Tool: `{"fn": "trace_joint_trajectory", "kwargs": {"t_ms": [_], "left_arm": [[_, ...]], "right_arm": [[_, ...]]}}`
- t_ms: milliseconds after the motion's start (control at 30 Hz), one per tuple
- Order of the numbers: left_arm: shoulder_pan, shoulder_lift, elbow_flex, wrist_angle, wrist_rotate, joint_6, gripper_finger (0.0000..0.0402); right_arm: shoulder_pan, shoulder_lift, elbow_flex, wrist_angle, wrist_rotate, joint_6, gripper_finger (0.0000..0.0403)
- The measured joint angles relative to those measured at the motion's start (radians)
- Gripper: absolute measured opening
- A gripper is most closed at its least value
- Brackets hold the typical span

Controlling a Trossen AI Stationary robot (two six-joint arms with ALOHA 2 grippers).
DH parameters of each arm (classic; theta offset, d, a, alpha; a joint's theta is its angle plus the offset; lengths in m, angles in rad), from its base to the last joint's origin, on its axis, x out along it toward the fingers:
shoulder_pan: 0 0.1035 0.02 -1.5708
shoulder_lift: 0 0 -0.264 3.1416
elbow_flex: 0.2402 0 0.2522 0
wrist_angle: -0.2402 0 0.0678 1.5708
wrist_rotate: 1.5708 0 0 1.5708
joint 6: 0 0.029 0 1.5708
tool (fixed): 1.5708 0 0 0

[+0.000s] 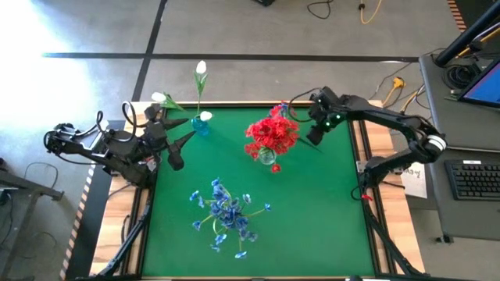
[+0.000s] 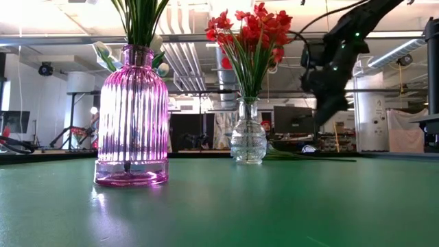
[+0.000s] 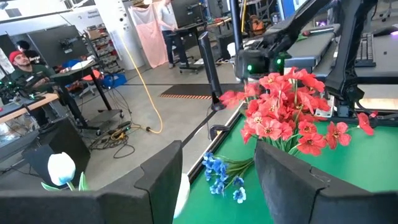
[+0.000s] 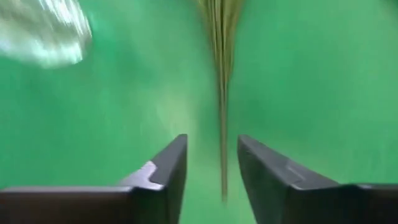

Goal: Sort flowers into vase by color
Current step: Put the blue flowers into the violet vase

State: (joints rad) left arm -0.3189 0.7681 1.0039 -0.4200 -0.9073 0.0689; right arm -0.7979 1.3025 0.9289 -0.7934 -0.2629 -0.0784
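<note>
Reaching for a stem (image 4: pixel 222 124) beside red flowers (image 1: pixel 271 134), right gripper (image 1: pixel 316 134) parting near table's far edge; next, closing on the stem.

Overhead and table-level views share the red flowers (image 1: pixel 271 134).

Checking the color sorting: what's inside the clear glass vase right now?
The clear glass vase holds only red flowers, with their green stems packed in its neck. Whether the stems reach the bottom cannot be seen through the ribbed glass. A blue spray lies on the table beside it.
</note>
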Motion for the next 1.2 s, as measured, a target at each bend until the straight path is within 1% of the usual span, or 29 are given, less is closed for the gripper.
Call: {"fn": "trace_joint_trajectory", "kwargs": {"t_ms": [67,167,367,433,533,600,700,833,933,1033,1200], "left_arm": [[0.0,0.0,0.0,0.0,0.0,0.0,0.0185],[0.0,0.0,0.0,0.0,0.0,0.0,0.0185],[0.0,0.0,0.0,0.0,0.0,0.0,0.0185],[0.0,0.0,0.0,0.0,0.0,0.0,0.0185],[0.0,0.0,0.0,0.0,0.0,-0.001,0.0185],[0.0,0.0,0.0,0.0,0.0,-0.001,0.0185],[0.0,0.0,0.0,0.0,0.0,-0.001,0.0185],[0.0,0.0,0.0,0.0,0.0,-0.001,0.0185],[0.0,0.0,0.0,0.0,0.0,-0.001,0.0185],[0.0,0.0,0.0,0.0,0.0,0.0,0.0185],[0.0,0.0,0.0,0.0,0.0,0.0,0.0185]], "right_arm": [[0.002,-0.016,-0.025,0.126,-0.006,0.0,0.0155],[0.002,-0.006,-0.068,0.292,-0.007,0.003,0.0191],[0.002,0.099,-0.142,0.56,-0.006,0.006,0.0241],[0.002,0.133,-0.159,0.62,-0.006,0.004,0.0253],[0.006,0.183,-0.186,0.661,-0.006,-0.043,0.0267],[0.011,0.211,-0.215,0.703,-0.007,-0.05,0.0273],[0.018,0.245,-0.266,0.813,-0.007,-0.048,0.0274],[0.023,0.265,-0.306,0.926,0.003,-0.043,0.0264],[0.029,0.277,-0.319,0.971,0.051,-0.054,0.024],[0.029,0.294,-0.323,1.01,0.073,-0.063,0.0197],[0.026,0.308,-0.323,1.027,0.088,-0.047,0.01]]}}
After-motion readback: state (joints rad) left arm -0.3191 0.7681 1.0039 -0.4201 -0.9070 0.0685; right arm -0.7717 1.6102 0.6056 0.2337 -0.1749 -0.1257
